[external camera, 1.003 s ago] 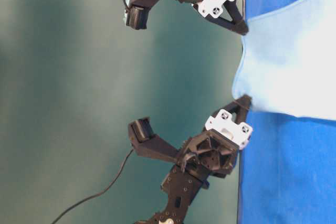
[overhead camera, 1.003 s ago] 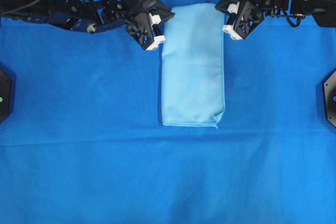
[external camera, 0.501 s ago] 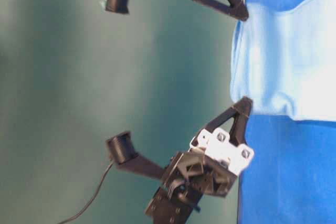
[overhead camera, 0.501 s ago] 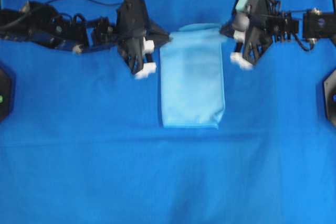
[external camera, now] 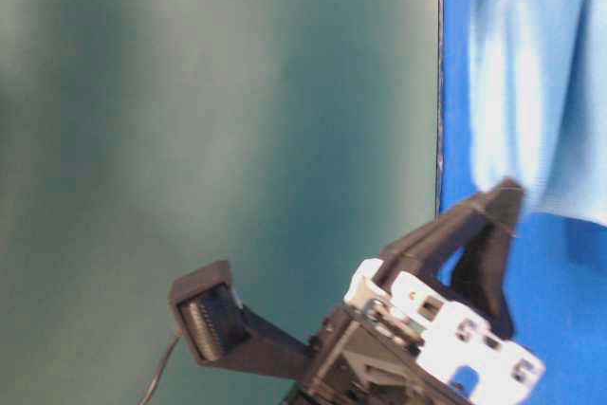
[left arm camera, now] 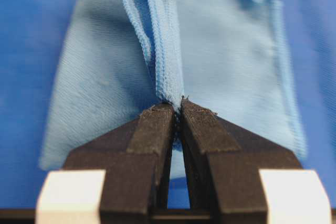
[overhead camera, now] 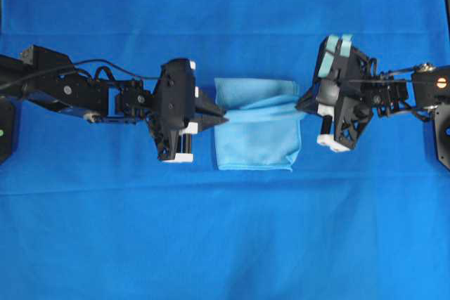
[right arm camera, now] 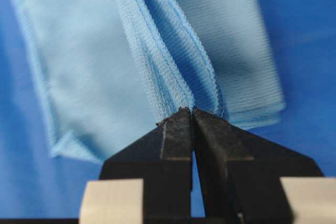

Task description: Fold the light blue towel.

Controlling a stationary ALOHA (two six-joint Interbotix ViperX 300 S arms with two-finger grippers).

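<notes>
Where the left wrist view looks down its own black fingers, the left gripper (left arm camera: 177,109) is clenched on a stitched corner of the light blue towel (left arm camera: 231,56), the two jaws pressed together with only a thin slit between them and the hem bunched into a narrow ridge that runs up and away from the tips. Beyond that ridge the rest of the cloth lies spread flat on the deep blue sheet (left arm camera: 31,35). In the right wrist view the right gripper (right arm camera: 190,114) is likewise clamped on the towel's opposite corner, several layers of stitched edge gathered just at the tips, with the cloth fanning out behind them over the sheet.

From overhead, the left gripper (overhead camera: 219,119) reaches in from the left and the right gripper (overhead camera: 304,103) from the right, each touching one side of the towel (overhead camera: 256,142), which sits around the middle of the sheet (overhead camera: 225,244). The held edge stretches between the two grippers as a raised band across the towel, with a strip of cloth showing beyond it and the larger part lying flat on the near side, its bottom edge straight.

In the table-level view, turned on its side, the towel (external camera: 517,82) hangs lifted between the dark fingertips, above the sheet (external camera: 531,310), with a plain green wall (external camera: 218,139) behind
</notes>
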